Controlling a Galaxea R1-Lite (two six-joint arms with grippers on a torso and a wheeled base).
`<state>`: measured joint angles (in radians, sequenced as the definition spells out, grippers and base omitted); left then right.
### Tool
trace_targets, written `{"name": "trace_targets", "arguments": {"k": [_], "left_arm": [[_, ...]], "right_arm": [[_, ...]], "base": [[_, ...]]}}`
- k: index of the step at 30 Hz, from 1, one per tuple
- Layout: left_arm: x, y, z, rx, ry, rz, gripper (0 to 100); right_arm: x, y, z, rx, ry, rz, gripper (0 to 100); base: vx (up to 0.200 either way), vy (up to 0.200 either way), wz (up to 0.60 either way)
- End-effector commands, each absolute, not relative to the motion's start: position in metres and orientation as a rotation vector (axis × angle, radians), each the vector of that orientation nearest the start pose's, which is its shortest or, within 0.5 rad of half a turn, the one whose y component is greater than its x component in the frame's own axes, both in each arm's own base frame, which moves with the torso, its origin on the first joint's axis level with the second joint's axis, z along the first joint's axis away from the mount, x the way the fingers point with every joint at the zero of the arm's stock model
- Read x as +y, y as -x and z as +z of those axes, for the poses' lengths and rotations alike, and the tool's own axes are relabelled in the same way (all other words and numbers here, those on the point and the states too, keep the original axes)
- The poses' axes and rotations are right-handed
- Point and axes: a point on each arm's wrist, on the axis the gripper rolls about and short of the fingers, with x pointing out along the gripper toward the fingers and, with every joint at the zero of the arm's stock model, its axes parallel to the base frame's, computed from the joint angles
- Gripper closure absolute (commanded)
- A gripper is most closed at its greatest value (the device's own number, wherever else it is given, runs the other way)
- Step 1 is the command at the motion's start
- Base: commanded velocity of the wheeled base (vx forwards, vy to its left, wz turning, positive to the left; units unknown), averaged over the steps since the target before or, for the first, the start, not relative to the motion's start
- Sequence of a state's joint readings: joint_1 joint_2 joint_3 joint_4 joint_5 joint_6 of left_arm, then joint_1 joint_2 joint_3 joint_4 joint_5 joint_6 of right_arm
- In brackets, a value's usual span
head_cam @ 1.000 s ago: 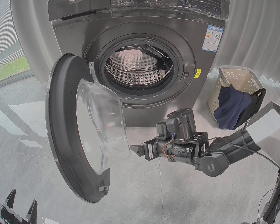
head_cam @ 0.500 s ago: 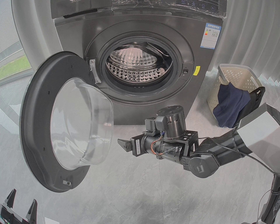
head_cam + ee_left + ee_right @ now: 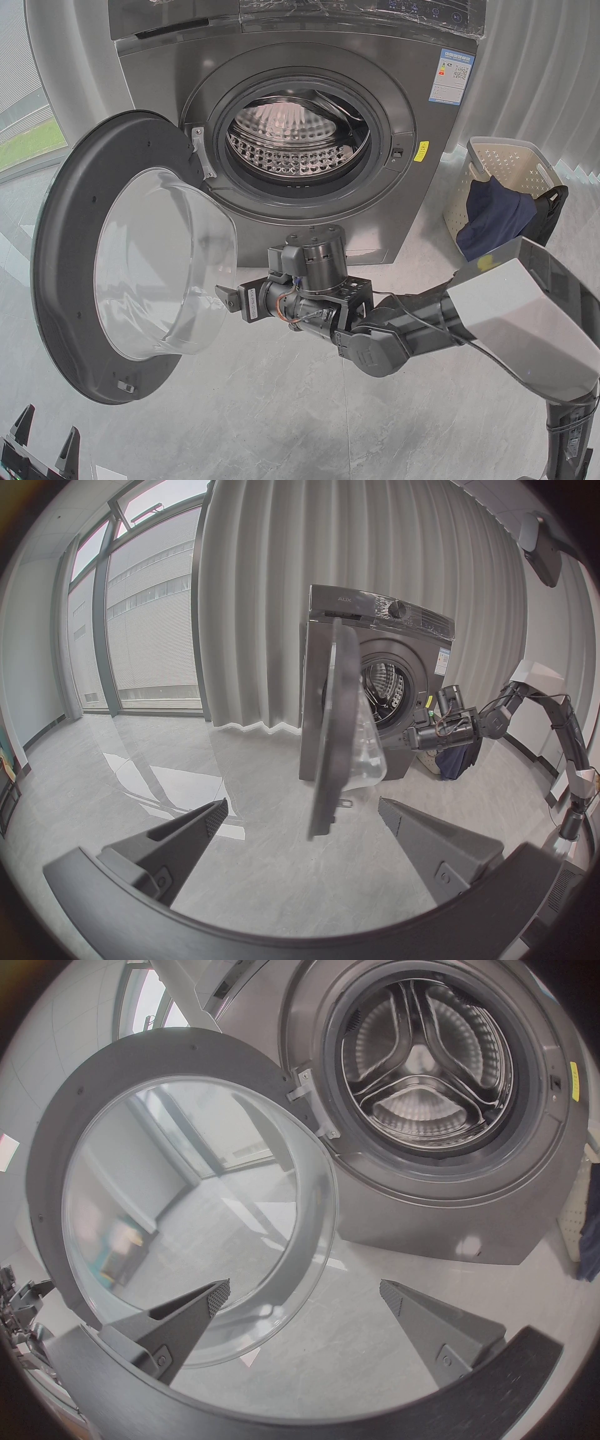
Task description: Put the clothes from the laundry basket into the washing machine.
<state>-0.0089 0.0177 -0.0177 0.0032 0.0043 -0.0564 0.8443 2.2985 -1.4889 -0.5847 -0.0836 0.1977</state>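
Observation:
The grey washing machine [image 3: 294,69] stands with its round door [image 3: 81,262] swung wide to the left and the steel drum [image 3: 290,140] bare inside. My right gripper [image 3: 224,297] is low in front of the machine, open, with its tips at the rim of the door's glass bowl [image 3: 165,262]; the right wrist view has the gripper [image 3: 300,1291] facing that glass [image 3: 187,1210]. To the machine's right, a beige laundry basket [image 3: 509,159] holds a navy garment [image 3: 494,215] and a black one [image 3: 551,206]. My left gripper [image 3: 49,431] hangs open and holds nothing at the bottom left.
Grey tiled floor [image 3: 281,406] spreads before the machine. White curtains [image 3: 544,75] hang behind, and a window [image 3: 25,125] is at the far left. The open door [image 3: 334,730] juts into the floor space left of the machine.
My right arm has moved left towards the door, and the door has swung further open to the left. The left gripper has kept still.

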Motion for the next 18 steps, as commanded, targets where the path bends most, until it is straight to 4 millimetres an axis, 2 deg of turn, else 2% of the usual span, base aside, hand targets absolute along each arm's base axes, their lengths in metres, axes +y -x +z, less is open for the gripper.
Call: {"name": "trace_targets", "arguments": {"k": [1, 4, 7, 18], "left_arm": [[0.0, 0.023, 0.075, 0.005, 0.055, -0.004, 0], [0.0, 0.023, 0.075, 0.005, 0.057, -0.004, 0], [0.0, 0.023, 0.075, 0.005, 0.057, -0.004, 0], [0.0, 0.023, 0.075, 0.005, 0.057, -0.003, 0]], "right_arm": [[0.384, -0.324, 0.109, 0.272, -0.081, 0.747, 0], [0.397, -0.328, 0.115, 0.228, -0.109, 0.757, 0], [0.401, -0.333, 0.118, 0.198, -0.123, 0.741, 0], [0.395, -0.336, 0.118, 0.205, -0.119, 0.72, 0]], "base": [[0.0, 0.0, 0.0], [0.0, 0.0, 0.0], [0.0, 0.0, 0.0], [0.0, 0.0, 0.0]]}}
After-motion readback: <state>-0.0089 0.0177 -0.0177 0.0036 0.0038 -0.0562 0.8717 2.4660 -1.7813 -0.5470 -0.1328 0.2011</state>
